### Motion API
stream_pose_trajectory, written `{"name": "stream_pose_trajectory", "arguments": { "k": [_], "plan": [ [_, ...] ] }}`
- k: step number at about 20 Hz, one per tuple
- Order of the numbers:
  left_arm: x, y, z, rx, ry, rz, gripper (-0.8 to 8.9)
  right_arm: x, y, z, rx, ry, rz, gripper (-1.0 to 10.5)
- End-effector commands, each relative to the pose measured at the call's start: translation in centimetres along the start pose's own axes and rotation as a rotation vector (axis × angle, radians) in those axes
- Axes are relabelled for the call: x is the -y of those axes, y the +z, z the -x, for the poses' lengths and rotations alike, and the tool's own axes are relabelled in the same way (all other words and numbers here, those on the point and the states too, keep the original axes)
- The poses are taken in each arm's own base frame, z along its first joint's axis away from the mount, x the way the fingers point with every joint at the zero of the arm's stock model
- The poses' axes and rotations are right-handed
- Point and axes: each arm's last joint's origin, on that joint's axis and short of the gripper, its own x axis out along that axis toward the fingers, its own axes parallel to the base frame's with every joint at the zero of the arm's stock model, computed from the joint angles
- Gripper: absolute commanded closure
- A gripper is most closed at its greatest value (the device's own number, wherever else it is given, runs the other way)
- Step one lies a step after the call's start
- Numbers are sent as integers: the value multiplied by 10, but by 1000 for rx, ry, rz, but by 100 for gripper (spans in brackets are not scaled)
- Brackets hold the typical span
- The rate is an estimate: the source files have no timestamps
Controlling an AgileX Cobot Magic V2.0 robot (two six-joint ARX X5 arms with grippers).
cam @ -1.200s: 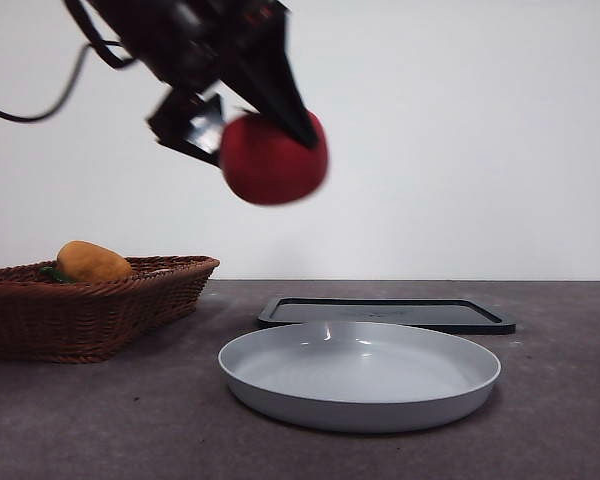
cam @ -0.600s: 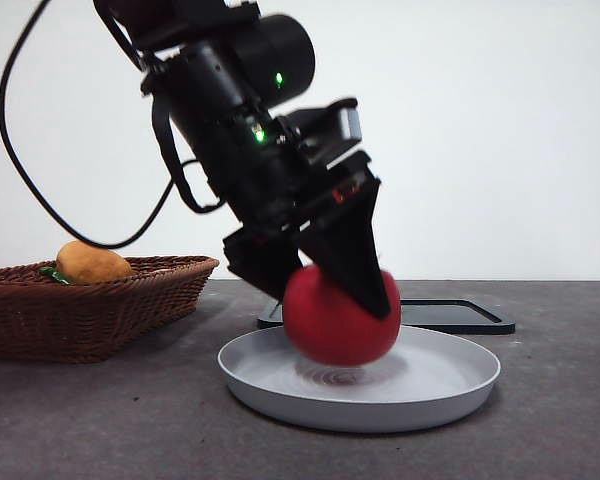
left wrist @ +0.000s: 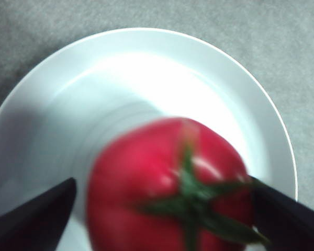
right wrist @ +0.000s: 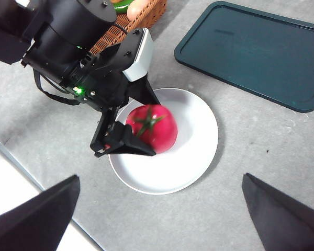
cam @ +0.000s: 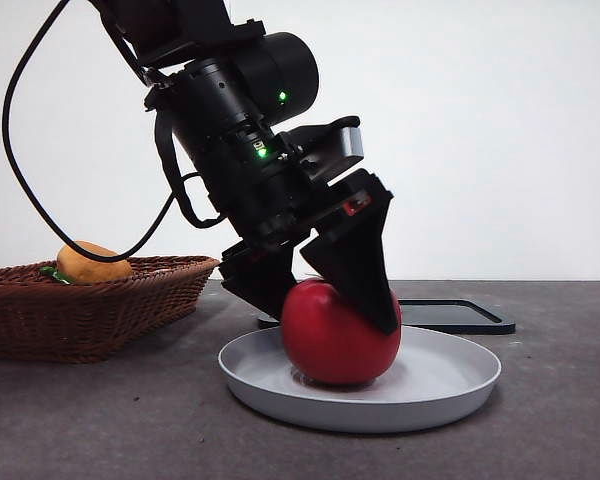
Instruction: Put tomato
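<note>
A glossy red tomato (cam: 335, 345) with a green star stem rests on the bottom of the shallow grey plate (cam: 460, 375). My left gripper (cam: 332, 320) comes down from above and straddles it, one black jaw on each side. In the left wrist view the tomato (left wrist: 167, 188) fills the space between the jaws, with a thin strip of plate (left wrist: 146, 78) showing beside one jaw, and the left gripper (left wrist: 162, 183) stands wide open. My right gripper (right wrist: 161, 177) hangs high above, open and holding nothing, looking down on the tomato (right wrist: 154, 128).
A wicker basket (cam: 110, 300) with an orange-brown oval fruit (cam: 92, 262) stands left of the plate. A dark flat tray (cam: 460, 315) lies behind the plate. The left arm's cable loops above the basket.
The left gripper carried the tomato down from mid-air above the table to the plate. The tomato now rests still on the plate's bottom, and the jaws look a little wider.
</note>
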Motion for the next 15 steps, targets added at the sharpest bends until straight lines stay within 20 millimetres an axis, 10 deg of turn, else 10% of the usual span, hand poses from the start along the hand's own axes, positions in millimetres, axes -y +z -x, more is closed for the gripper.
{"name": "stream_pose_trajectory", "arguments": {
  "k": [1,8,15],
  "plan": [
    [2,5,-5,-8,-4,14,272,-2,4,2,12,3,14,452],
    [12,29,40,107,14,-6,273,-2,4,2,12,3,14,452],
    [5,31,142,348,108,74,273,-2,4,2,12,3,15,452]
  ]
}}
